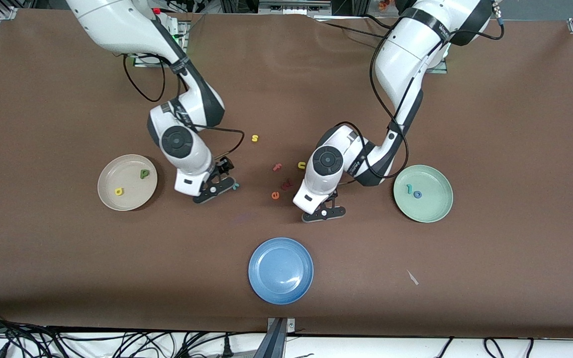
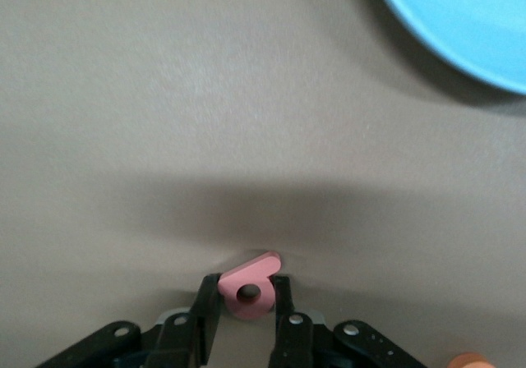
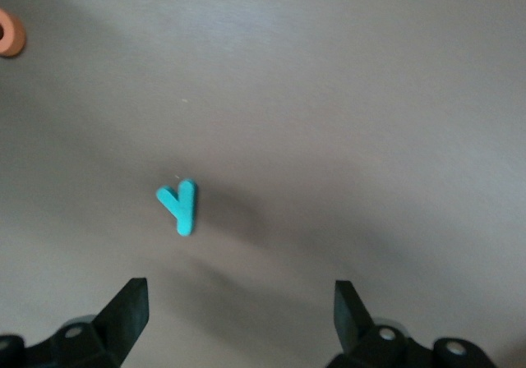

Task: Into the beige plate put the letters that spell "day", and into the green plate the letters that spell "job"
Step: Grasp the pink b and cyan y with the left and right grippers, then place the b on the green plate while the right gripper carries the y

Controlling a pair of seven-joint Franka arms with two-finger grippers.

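Left gripper [image 2: 246, 302] is clamped on the salmon-pink "b" [image 2: 249, 287] mid-table, right gripper [image 3: 238, 306] gapes over the teal "y" [image 3: 181, 204]; beige plate [image 1: 110, 199] already holds "d" [image 1: 144, 174] and "a" [image 1: 118, 191], green plate [image 1: 435, 209] "j" [image 1: 409, 188] and "o" [image 1: 417, 194], and several letters remain.

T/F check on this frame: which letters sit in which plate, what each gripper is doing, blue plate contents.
1. The beige plate holds the "d" and "a". True.
2. The left gripper hangs open. False: it is shut on the pink "b".
3. The right gripper is open over the teal "y". True.
4. The blue plate holds the "j". False: the "j" lies in the green plate beside the "o".
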